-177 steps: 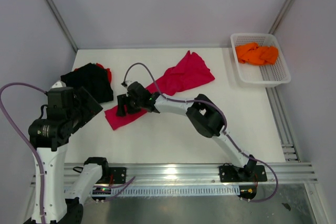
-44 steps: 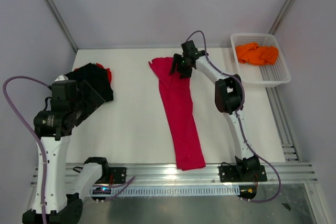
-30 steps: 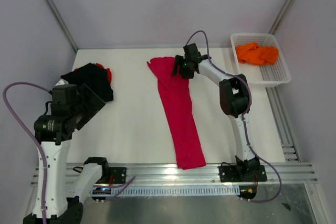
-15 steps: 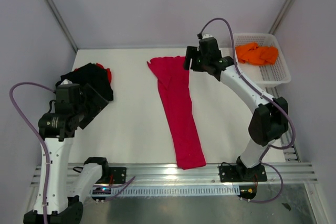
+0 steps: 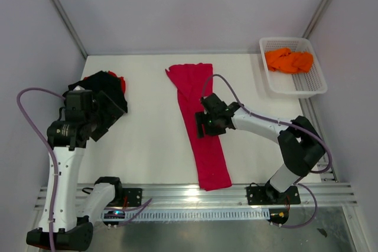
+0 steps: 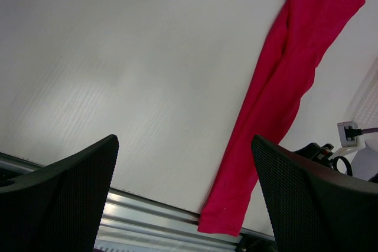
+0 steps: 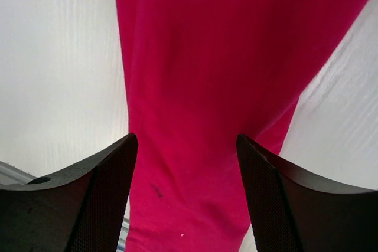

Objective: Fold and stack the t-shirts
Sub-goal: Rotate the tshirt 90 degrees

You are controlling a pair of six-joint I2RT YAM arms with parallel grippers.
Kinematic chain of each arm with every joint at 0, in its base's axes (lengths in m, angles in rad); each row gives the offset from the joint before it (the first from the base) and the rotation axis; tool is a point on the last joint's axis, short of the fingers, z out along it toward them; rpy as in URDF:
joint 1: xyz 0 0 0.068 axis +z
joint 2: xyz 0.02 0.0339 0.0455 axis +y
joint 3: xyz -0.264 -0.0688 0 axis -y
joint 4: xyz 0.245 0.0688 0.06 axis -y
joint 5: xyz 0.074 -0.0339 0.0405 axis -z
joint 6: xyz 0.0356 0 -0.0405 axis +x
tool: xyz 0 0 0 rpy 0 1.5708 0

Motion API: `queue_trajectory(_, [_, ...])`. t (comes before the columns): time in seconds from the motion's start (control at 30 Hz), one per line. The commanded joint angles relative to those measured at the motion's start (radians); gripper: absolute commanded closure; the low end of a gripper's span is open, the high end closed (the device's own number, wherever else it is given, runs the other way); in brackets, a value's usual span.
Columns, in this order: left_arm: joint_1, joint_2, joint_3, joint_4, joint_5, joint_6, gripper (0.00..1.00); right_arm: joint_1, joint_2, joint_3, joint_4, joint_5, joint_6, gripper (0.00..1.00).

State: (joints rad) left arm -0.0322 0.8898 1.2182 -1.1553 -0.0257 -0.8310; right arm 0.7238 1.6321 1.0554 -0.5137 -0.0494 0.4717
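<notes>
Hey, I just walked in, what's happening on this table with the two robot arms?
Two arms are folding t-shirts. A crimson t-shirt lies in a long strip down the middle of the table. The right gripper hovers open over its middle, holding nothing. The left gripper, also open and empty, is raised near the black t-shirt piled at the left. An orange t-shirt sits in the white basket at the far right.

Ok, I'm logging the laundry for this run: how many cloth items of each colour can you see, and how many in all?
crimson t-shirt, laid out long on the table: 1
black t-shirt: 1
red t-shirt, peeking from under the black one: 1
orange cloth, one heap in the basket; pieces inside cannot be told apart: 1
Total: 4
</notes>
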Motion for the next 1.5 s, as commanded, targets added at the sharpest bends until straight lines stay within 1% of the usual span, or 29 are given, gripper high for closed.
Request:
queue_trajectory(0.0, [0.005,0.005,0.026,0.039,0.012,0.010,0.03,0.009,-0.081,-0.032,0.027,-0.004,0.047,0.28])
queue_trajectory(0.2, [0.005,0.005,0.038,0.028,0.003,0.023,0.04,0.020,-0.057,-0.075,0.027,-0.016,0.054,0.28])
queue_trajectory(0.4, [0.005,0.008,0.043,0.032,0.004,0.018,0.03,0.034,0.060,-0.071,0.030,-0.070,0.054,0.28])
queue_trajectory(0.67, [0.005,-0.002,0.046,0.020,-0.016,0.020,0.03,0.055,0.159,-0.058,0.084,-0.129,0.081,0.28])
queue_trajectory(0.77, [0.003,-0.002,0.049,0.019,-0.022,0.021,0.03,0.065,0.193,-0.023,0.080,-0.150,0.085,0.28])
queue_trajectory(1.0, [0.003,0.011,0.056,0.020,-0.016,0.015,0.03,0.103,0.270,0.158,0.018,-0.167,0.097,0.28])
queue_trajectory(1.07, [0.003,0.012,0.060,0.020,-0.014,0.015,0.03,0.114,0.290,0.186,0.001,-0.168,0.097,0.28])
queue_trajectory(1.27, [0.003,0.005,0.053,0.019,-0.017,0.017,0.03,0.121,0.288,0.187,-0.002,-0.161,0.094,0.28])
queue_trajectory(1.37, [0.005,0.001,0.038,0.028,-0.016,0.016,0.03,0.121,0.261,0.166,0.009,-0.152,0.093,0.28])
queue_trajectory(1.47, [0.005,0.000,0.017,0.040,-0.008,0.020,0.03,0.121,0.200,0.129,0.043,-0.148,0.102,0.28])
